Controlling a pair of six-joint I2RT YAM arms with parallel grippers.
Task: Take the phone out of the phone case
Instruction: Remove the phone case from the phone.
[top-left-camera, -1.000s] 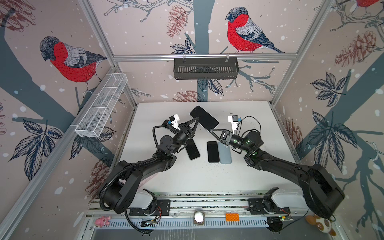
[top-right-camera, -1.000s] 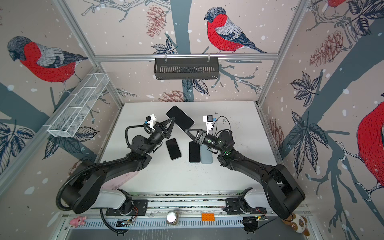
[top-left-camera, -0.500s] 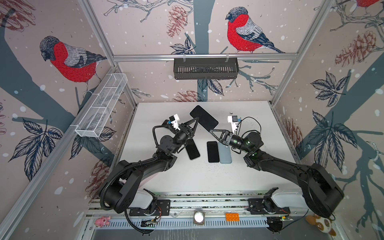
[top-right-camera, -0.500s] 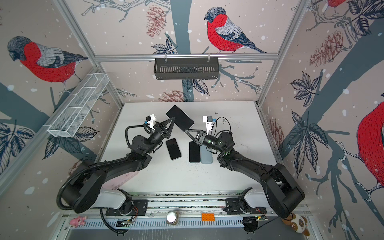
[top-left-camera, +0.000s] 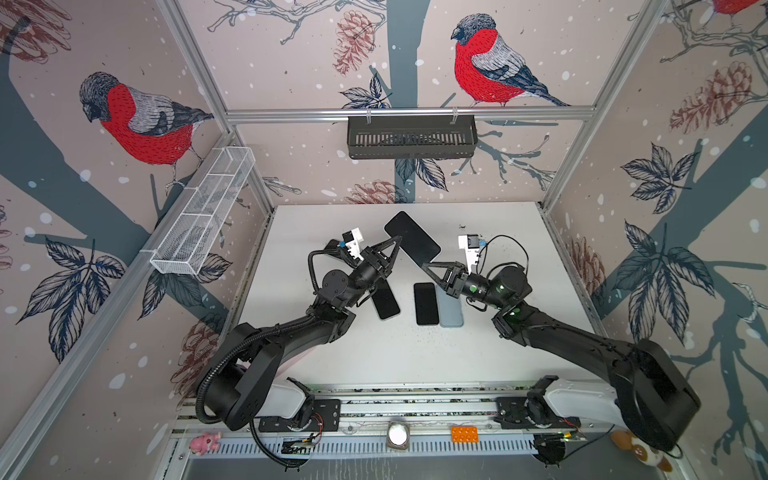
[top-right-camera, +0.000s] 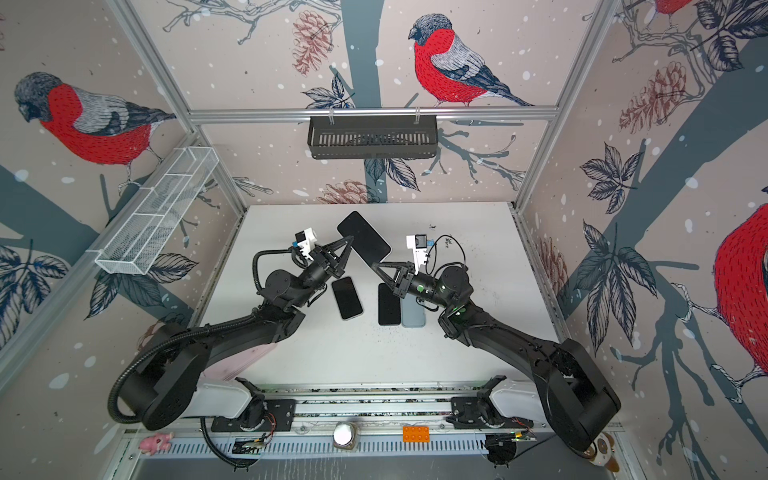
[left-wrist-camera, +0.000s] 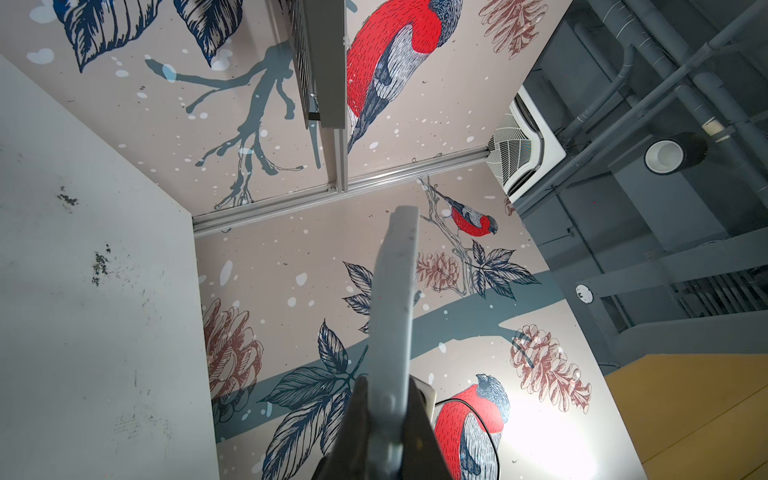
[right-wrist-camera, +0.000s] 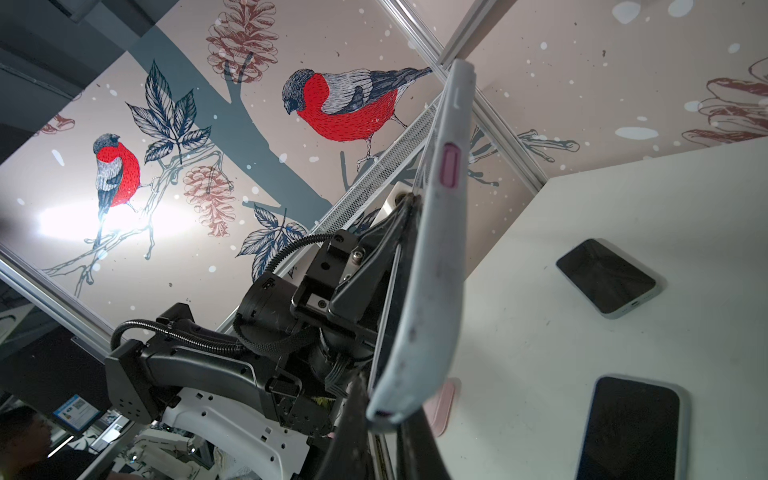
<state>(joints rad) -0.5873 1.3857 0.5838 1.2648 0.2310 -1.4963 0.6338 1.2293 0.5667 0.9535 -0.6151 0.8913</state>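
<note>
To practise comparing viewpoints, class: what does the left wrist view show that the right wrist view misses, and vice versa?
Only left wrist: a ceiling air vent. Only right wrist: the left arm, the case's pink button, two phones lying flat. Both: the cased phone edge-on, the white table, bird wallpaper.

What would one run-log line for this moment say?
left gripper: shut on cased phone | right gripper: also shut on it | cased phone: held above table, case still on
</note>
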